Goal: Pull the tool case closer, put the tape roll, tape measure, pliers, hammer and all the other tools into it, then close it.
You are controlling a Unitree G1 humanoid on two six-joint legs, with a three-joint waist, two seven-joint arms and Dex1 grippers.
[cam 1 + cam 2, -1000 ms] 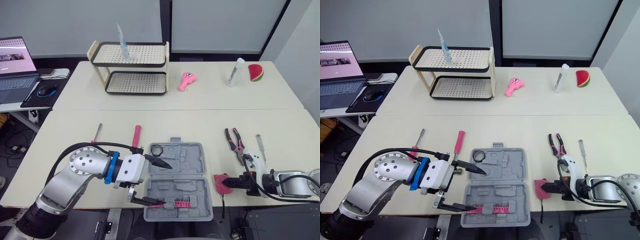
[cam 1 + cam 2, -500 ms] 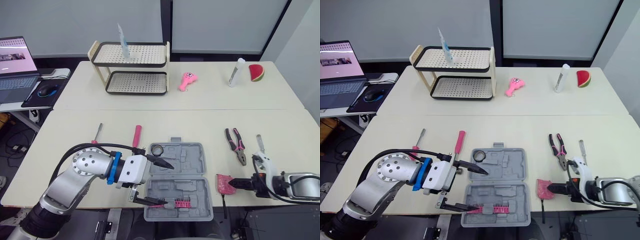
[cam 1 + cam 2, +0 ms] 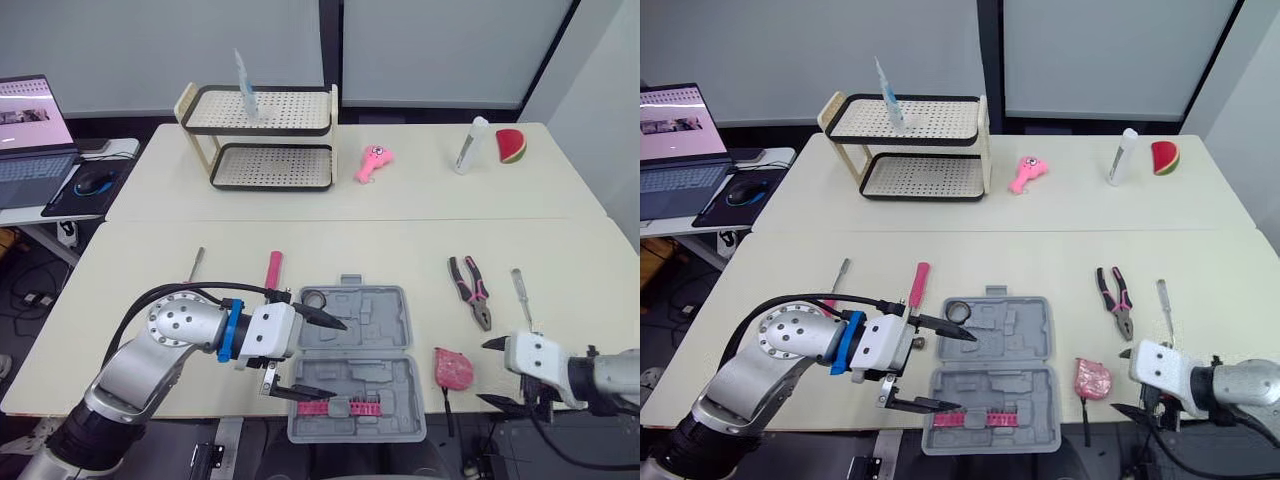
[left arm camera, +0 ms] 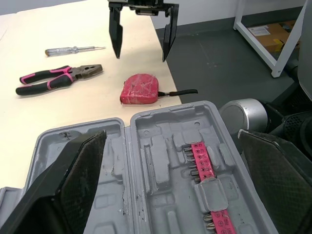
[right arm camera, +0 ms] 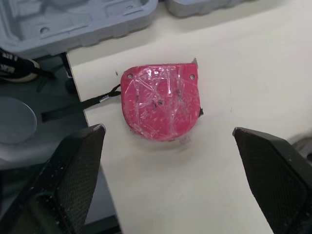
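Tape measure [image 3: 453, 368], pink, flat on table [image 3: 400, 250] at 3 o'clock of open case [image 3: 380, 320]; right gripper [image 3: 493, 372], fingers wide, near at its 3 o'clock, should centre on body, clear of strap [image 4: 178, 92], before closing; left gripper [image 3: 313, 356] wide over case.
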